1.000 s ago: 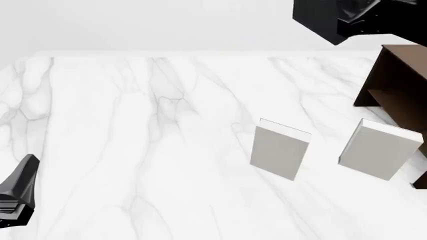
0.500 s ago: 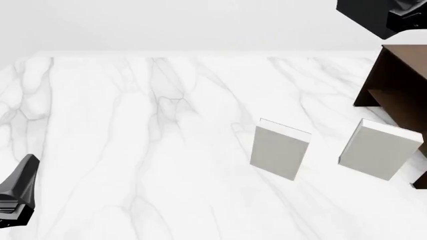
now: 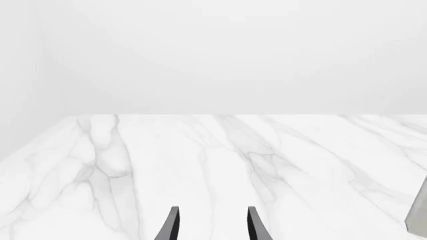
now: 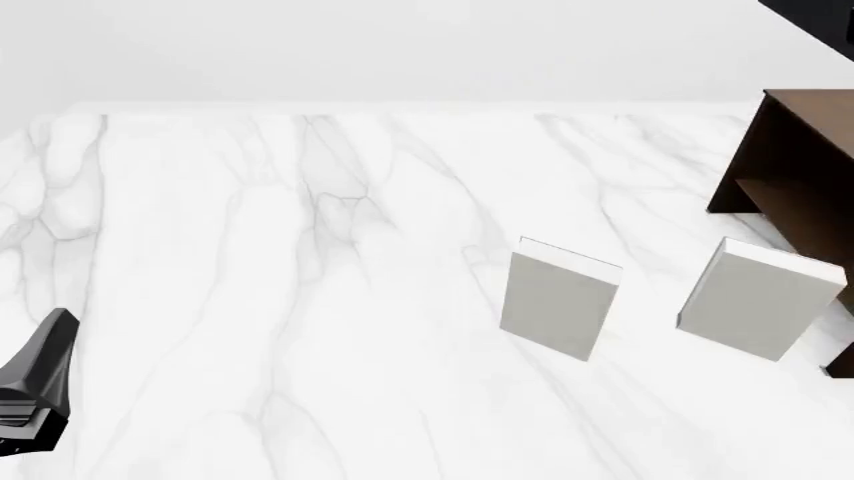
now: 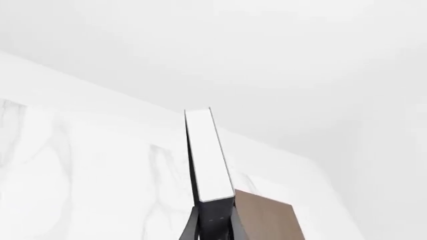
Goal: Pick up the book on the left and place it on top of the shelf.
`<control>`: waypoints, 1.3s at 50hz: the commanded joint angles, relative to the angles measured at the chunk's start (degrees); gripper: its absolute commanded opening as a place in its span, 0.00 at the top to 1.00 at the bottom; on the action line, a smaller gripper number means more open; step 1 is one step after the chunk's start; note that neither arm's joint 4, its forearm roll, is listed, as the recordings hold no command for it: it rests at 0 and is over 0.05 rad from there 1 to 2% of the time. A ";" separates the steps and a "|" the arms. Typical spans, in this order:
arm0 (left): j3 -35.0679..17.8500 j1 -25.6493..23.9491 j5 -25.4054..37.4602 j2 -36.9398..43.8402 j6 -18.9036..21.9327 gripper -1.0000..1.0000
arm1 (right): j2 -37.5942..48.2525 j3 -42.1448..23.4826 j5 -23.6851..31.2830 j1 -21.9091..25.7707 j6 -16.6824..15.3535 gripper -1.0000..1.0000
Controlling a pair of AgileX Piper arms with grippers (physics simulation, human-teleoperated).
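In the right wrist view my right gripper (image 5: 213, 227) is shut on the dark charcoal book (image 5: 207, 155). Its white page edge faces the camera and it is held high in the air. The dark brown shelf's flat top (image 5: 265, 216) shows just beyond and below the book. In the front view only a dark corner of the book (image 4: 821, 14) shows at the top right edge, above the shelf (image 4: 801, 165). My left gripper (image 4: 34, 390) rests low at the near left, open and empty, its fingers (image 3: 172, 226) apart over bare table.
Two pale grey-white books stand on the marble table: one in the middle right (image 4: 561, 298), one further right (image 4: 758, 298) just in front of the shelf. The edge of a pale book also shows in the left wrist view (image 3: 419, 217).
My right gripper has carried the dark book to the right and upward, so it has almost left the front view's top right corner. The left arm and the pale books have not moved.
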 commanded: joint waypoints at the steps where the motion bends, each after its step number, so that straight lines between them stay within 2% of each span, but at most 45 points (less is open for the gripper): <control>1: 0.00 0.00 0.00 0.00 0.00 0.00 | -0.19 -0.68 -0.62 -4.13 -0.88 1.00; 45: 0.00 0.00 0.00 0.00 0.00 0.00 | -2.90 2.34 -0.59 -15.49 -7.09 1.00; 65: 0.00 0.00 0.00 0.00 0.00 0.00 | -2.64 0.31 1.28 -18.70 -9.44 1.00</control>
